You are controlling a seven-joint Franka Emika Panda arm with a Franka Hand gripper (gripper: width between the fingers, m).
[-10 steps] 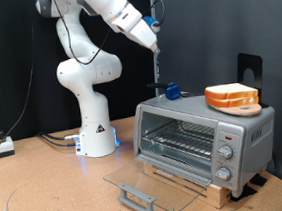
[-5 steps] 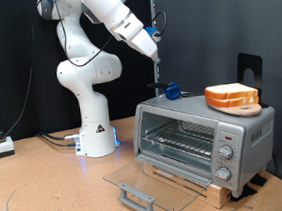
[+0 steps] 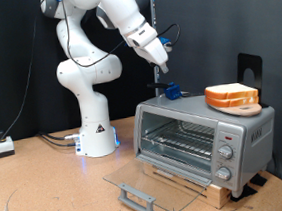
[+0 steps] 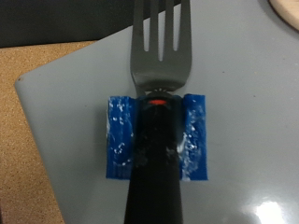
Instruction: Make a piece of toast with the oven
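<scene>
**Fork on oven roof, gripper above it, toast not yet loaded**

You see the oven (image 3: 205, 140) at the exterior view's right, standing on a wooden base on the table (image 3: 49, 195). Its glass door (image 3: 149, 193) lies folded down and open, and the wire rack (image 3: 180, 140) inside is bare. The toast (image 3: 232, 97) sits on the oven's roof towards the right end; it looks like two slices stacked, pale face up with an orange-brown crust. Nothing is in the oven yet.

The gripper (image 3: 164, 65) hangs over the left end of the roof, apart from the toast. Directly under it a blue block (image 3: 171, 90) stands on the roof. The wrist view shows what that is: a fork (image 4: 160, 56) with a dark handle (image 4: 154, 177) seated in the blue holder (image 4: 154, 135), lying on the grey roof. You cannot tell from either view whether the fingers are spread or closed; they do not show in the wrist view and are too small in the exterior view. No picture shows anything between them.

Handling, as a judgement: the slice should be light, soft and easily crushed or crumbled, and its flat lie gives the fingers little edge to grasp. The fork's stiff handle, raised by the holder, looks the surer place to take hold. The metal roof and smooth handle may both be slippery.
</scene>
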